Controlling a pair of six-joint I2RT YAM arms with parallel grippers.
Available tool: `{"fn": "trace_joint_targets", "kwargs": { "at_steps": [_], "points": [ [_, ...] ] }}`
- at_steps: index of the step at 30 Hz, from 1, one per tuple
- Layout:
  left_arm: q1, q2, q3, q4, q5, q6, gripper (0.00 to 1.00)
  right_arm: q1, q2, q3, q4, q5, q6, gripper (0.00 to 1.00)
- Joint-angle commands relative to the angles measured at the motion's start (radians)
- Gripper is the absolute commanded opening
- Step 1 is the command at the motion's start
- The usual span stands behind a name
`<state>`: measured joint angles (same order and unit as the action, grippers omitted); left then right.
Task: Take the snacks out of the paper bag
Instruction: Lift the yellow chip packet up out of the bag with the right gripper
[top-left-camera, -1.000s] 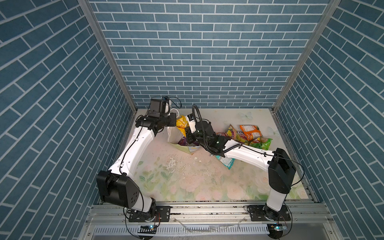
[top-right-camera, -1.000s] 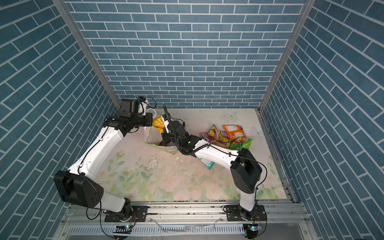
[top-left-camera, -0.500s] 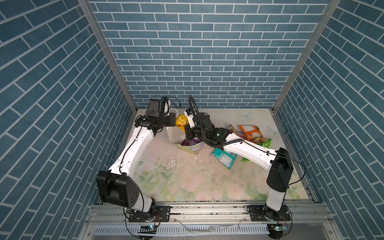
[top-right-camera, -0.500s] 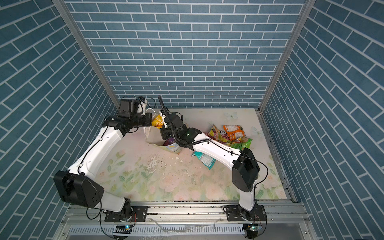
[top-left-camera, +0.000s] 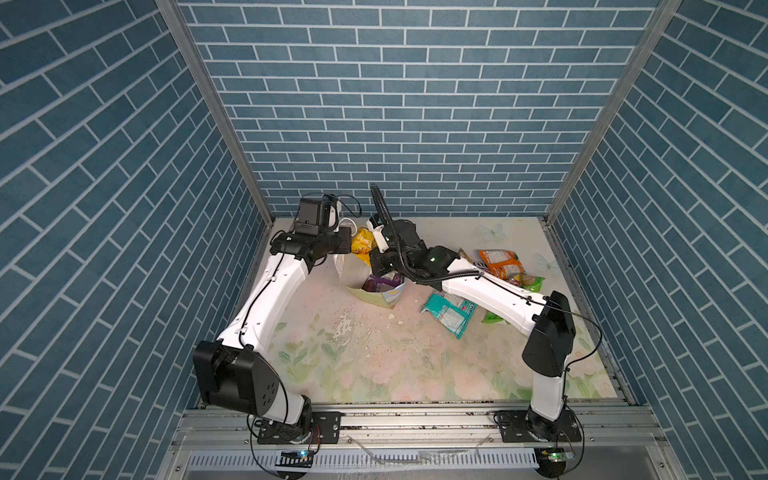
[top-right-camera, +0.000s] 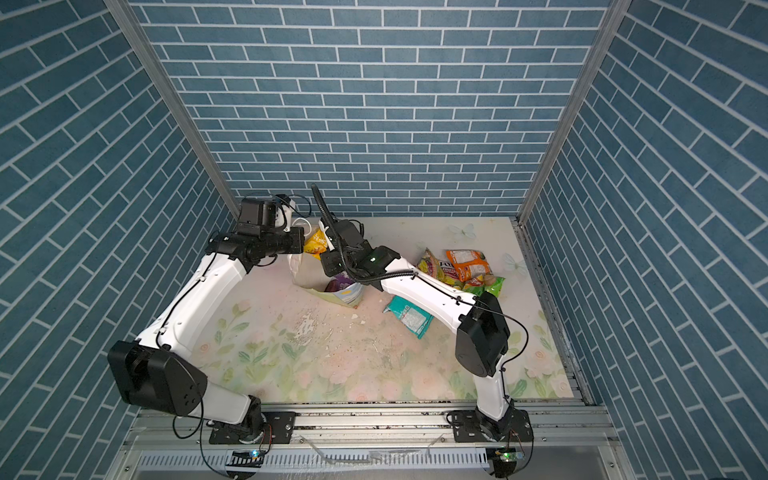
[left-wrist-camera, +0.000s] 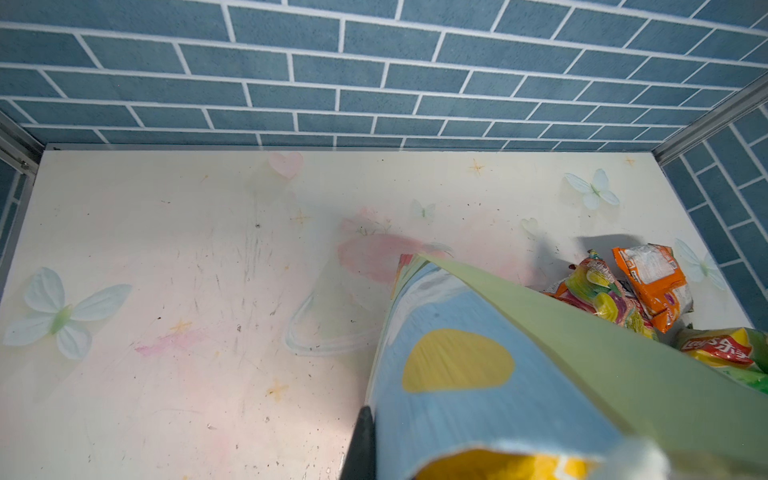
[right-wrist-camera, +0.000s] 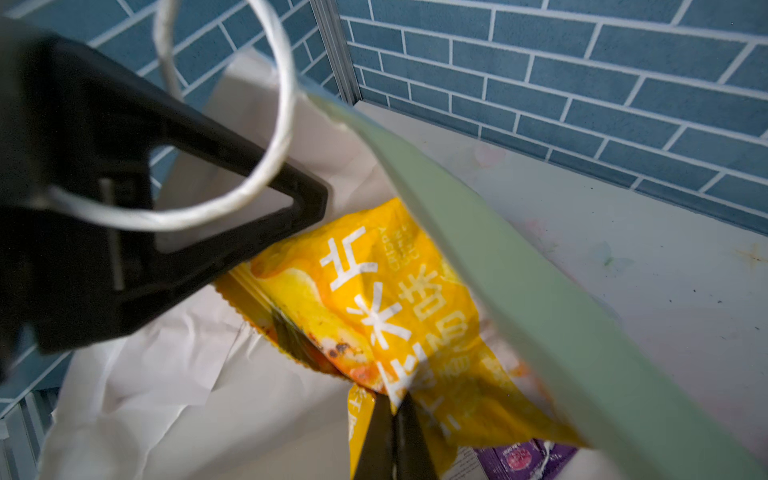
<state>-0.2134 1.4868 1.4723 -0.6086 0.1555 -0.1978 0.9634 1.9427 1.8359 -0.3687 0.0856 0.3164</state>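
The paper bag (top-left-camera: 353, 270) (top-right-camera: 306, 272) stands open at the back of the table, white inside. My left gripper (top-left-camera: 345, 242) (left-wrist-camera: 374, 451) is shut on its rim, beside the blue outer wall (left-wrist-camera: 478, 415). A white cord handle (right-wrist-camera: 276, 124) loops over that gripper. My right gripper (top-left-camera: 372, 250) (right-wrist-camera: 392, 436) is shut on a yellow snack packet (top-left-camera: 362, 242) (top-right-camera: 316, 243) (right-wrist-camera: 386, 299) at the bag's mouth. A purple packet (top-left-camera: 376, 284) (right-wrist-camera: 519, 461) lies inside the bag.
To the right of the bag, a teal packet (top-left-camera: 451, 309) (top-right-camera: 409, 313), an orange one (top-left-camera: 500, 264) (top-right-camera: 467, 262), a fruit-print one (top-right-camera: 436, 268) and a green one (top-left-camera: 532, 282) lie on the table. The back wall stands close behind the bag. White scuffs mark the table's middle.
My right arm has shifted slightly, keeping its gripper at the bag's mouth and uncovering more of the teal packet. The left arm and the bag have stayed put.
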Motion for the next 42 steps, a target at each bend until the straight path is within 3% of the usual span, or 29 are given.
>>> {"fn": "trace_joint_targets", "kwargs": {
  "at_steps": [1,10,14,20,42],
  "points": [
    [0.006,-0.013,-0.008,0.011,0.023,-0.007,0.0,-0.015,0.043,0.113,-0.065,-0.01,0.01,0.0],
    [0.006,-0.015,-0.01,0.012,0.018,-0.003,0.0,-0.045,0.097,0.273,-0.242,-0.106,0.066,0.0],
    [0.005,-0.013,-0.012,0.012,0.022,-0.007,0.0,-0.054,0.077,0.252,-0.214,-0.142,0.079,0.0],
    [0.005,-0.005,-0.009,0.008,0.021,-0.003,0.0,-0.072,0.047,0.179,-0.108,-0.288,0.106,0.0],
    [0.006,-0.007,-0.005,-0.005,-0.015,-0.001,0.0,-0.088,-0.161,-0.08,0.087,-0.265,0.115,0.0]
  ]
}}
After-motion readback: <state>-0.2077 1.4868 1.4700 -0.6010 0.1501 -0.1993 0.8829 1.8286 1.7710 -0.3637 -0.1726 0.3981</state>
